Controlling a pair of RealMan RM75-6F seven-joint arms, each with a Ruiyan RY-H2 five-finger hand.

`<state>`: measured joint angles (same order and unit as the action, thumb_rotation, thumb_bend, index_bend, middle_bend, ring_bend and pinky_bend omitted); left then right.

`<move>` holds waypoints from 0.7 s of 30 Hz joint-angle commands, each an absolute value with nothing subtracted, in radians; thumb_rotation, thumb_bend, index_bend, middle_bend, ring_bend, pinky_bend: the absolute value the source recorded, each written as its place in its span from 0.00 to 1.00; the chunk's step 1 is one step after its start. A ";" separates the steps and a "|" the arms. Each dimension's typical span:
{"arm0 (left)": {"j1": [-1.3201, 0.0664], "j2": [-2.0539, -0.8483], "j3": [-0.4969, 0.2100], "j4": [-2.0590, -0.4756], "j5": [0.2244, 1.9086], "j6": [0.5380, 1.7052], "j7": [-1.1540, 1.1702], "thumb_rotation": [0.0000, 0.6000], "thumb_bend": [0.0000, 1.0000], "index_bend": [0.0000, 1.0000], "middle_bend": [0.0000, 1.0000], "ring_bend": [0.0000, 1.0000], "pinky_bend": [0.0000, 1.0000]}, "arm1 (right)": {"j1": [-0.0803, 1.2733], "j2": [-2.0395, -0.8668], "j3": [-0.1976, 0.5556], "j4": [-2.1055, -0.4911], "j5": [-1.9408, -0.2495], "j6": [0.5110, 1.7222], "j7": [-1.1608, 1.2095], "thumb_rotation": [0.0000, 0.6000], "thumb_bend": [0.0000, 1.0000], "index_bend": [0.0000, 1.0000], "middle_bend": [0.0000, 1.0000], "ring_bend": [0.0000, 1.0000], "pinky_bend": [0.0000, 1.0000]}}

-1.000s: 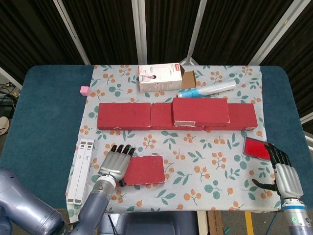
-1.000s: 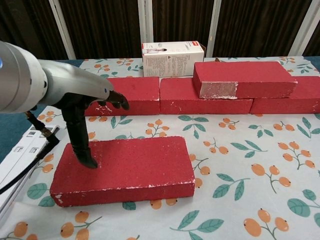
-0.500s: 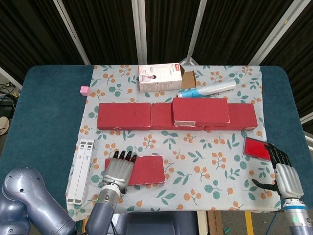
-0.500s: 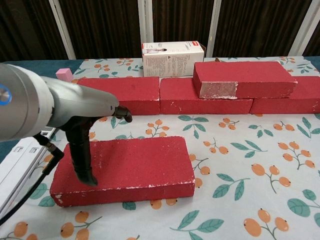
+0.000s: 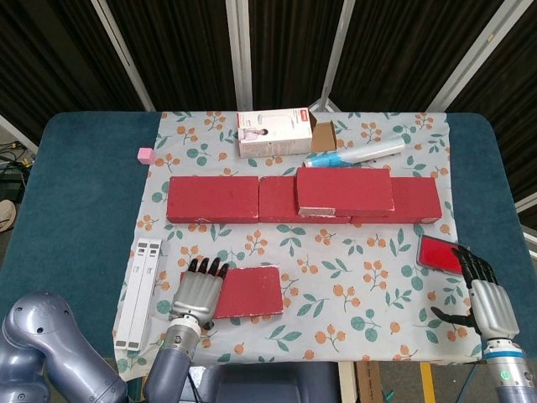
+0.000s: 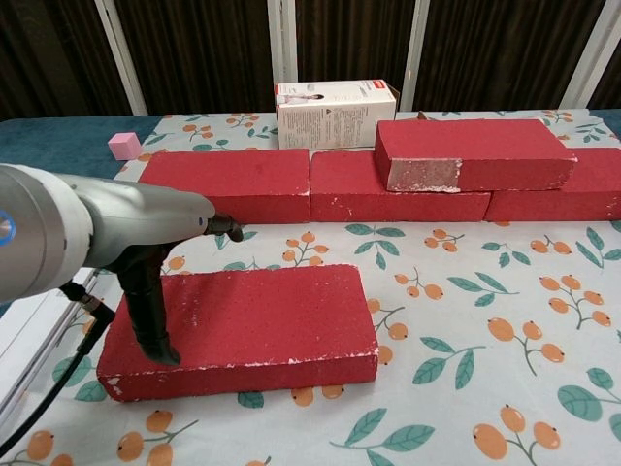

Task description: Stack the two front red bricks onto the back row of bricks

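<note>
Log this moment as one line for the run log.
stage: second brick pickup | left hand: hovering over front brick left end | right hand: idle, open | stacked brick: on back row

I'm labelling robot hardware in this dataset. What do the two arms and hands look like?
Both arms are smooth, rounded silver-blue metal. The left hand has a ribbed silver back and black fingers, with a black cable looping beneath the forearm. The right hand matches: silver back, black fingers, and a white wrist cuff with a blue ring.

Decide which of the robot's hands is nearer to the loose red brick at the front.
Left. The left hand hovers over the front brick at its left end; the right hand sits far off by the table's right edge.
</note>
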<state>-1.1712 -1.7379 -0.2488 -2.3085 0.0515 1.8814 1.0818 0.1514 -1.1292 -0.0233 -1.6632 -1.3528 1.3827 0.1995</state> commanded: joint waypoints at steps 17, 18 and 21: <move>-1.104 -1.773 -0.179 -2.183 0.172 1.788 1.049 1.00 0.00 0.00 0.00 0.00 0.03 | 0.145 -1.137 -0.001 -1.659 -1.350 1.356 0.186 1.00 0.15 0.00 0.00 0.00 0.00; -1.101 -1.776 -0.178 -2.176 0.175 1.781 1.049 1.00 0.00 0.00 0.00 0.00 0.03 | 0.145 -1.137 0.001 -1.659 -1.351 1.355 0.186 1.00 0.15 0.00 0.00 0.00 0.00; -1.095 -1.788 -0.175 -2.155 0.185 1.763 1.048 1.00 0.00 0.00 0.00 0.00 0.03 | 0.144 -1.137 0.004 -1.657 -1.350 1.352 0.185 1.00 0.15 0.00 0.00 0.00 0.00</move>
